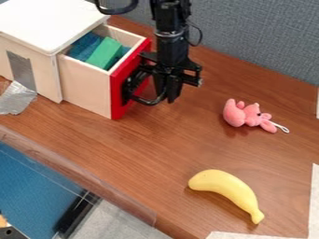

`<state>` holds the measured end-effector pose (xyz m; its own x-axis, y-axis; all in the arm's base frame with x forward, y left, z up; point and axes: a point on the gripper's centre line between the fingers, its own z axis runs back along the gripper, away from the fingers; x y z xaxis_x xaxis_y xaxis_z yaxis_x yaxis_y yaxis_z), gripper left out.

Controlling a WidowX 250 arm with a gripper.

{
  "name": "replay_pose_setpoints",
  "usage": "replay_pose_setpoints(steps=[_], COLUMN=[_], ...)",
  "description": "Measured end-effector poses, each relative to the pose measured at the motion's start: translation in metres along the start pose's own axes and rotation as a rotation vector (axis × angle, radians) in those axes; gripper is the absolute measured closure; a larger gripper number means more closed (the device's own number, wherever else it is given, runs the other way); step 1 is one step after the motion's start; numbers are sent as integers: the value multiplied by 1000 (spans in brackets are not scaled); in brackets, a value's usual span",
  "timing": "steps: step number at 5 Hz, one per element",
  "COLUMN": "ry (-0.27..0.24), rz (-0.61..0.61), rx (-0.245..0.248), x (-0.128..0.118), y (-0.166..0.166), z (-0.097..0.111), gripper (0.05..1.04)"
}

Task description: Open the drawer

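1. Drawer [87, 88] (the task's bit) is well out of the wooden cabinet [44, 67], approx. at the table's [174, 135] far-left corner from where I'm standing; red front faces the table's middle.
2. Gripper [168, 94] hangs pointing down just beside that front, at the black handle [146, 101]. Can't tell how far open the jaws are, or if they've got hold of the handle.
3. In drawer: green block [105, 52] + blue stuff [84, 46], tilted, approx. rim ht.
4. Cabinet has a white top; grey tape [16, 99] on the table by its base, nr. the near edge.
5. Pink plush toy [235, 114] w/ white loop, on the table toward the far edge, i.e. the grey partition [261, 39] side.
6. Yellow banana [218, 182] nearer the near edge, well apart from the drawer, curved, one end toward the near-right corner.
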<state>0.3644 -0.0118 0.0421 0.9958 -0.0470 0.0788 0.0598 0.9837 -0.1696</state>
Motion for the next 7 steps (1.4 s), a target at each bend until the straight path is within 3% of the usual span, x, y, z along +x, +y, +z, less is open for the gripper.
replay_pose_setpoints(steps=[4,7], ry=[25,27], rz=[-16,-24], rx=[-42,-62], x=[-13,-21], y=[-13,-20], z=[-13,-9], gripper=[930,942])
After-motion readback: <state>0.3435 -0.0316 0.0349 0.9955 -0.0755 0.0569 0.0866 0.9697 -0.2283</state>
